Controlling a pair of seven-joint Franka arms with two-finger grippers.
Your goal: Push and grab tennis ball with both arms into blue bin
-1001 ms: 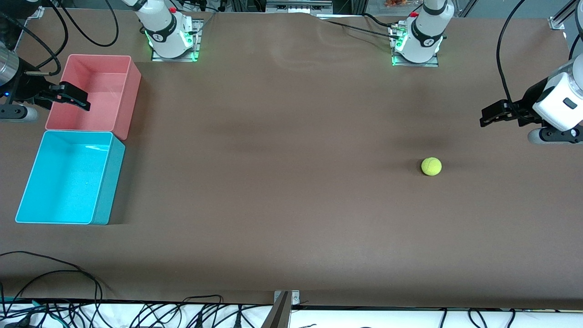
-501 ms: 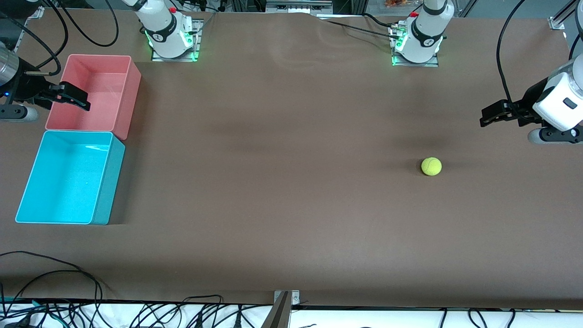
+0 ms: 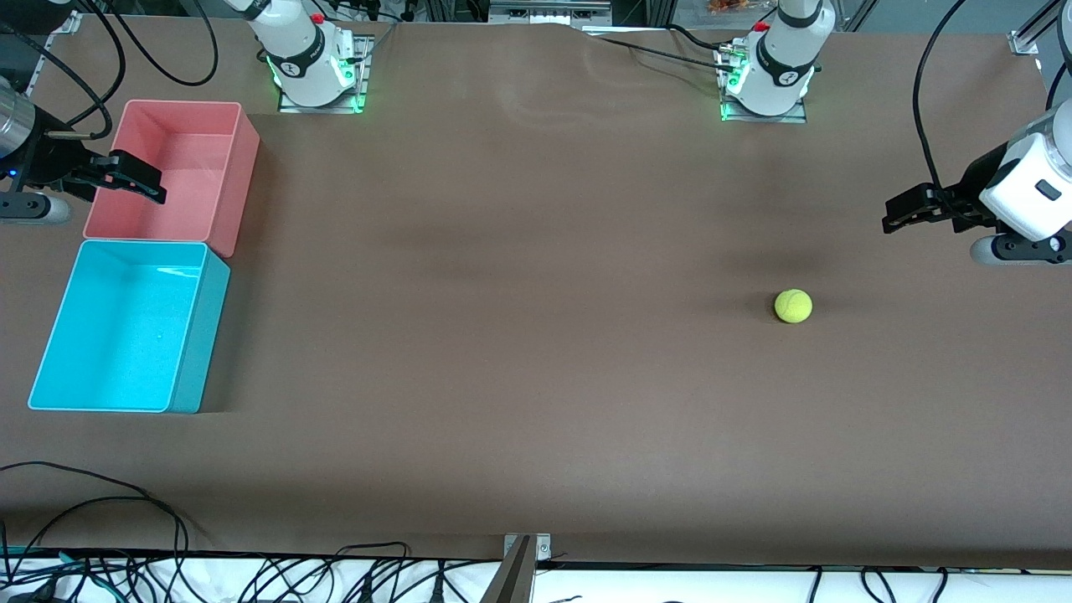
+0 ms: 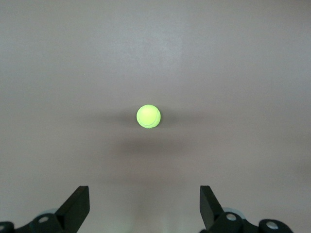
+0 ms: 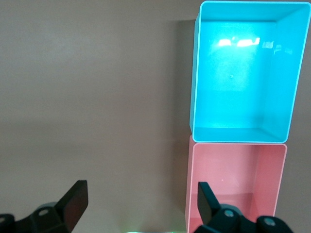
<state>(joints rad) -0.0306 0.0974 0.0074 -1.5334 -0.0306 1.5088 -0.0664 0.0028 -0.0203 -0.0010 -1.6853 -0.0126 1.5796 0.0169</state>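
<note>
The ball [image 3: 793, 306] is lying on the brown surface [image 3: 536, 335] toward the left arm's end. The left hand [image 3: 894, 214] is hanging above the surface near it, fingers wide, holding nothing. The right hand [image 3: 138, 177] is hanging wide over the pink bin [image 3: 239, 167], with the blue bin [image 3: 201, 335] touching it, nearer the camera.

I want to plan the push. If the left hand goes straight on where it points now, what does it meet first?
Probably the tennis ball. The open left hand has it centred ahead between its fingers, with only bare table before it. Depth is uncertain.
</note>
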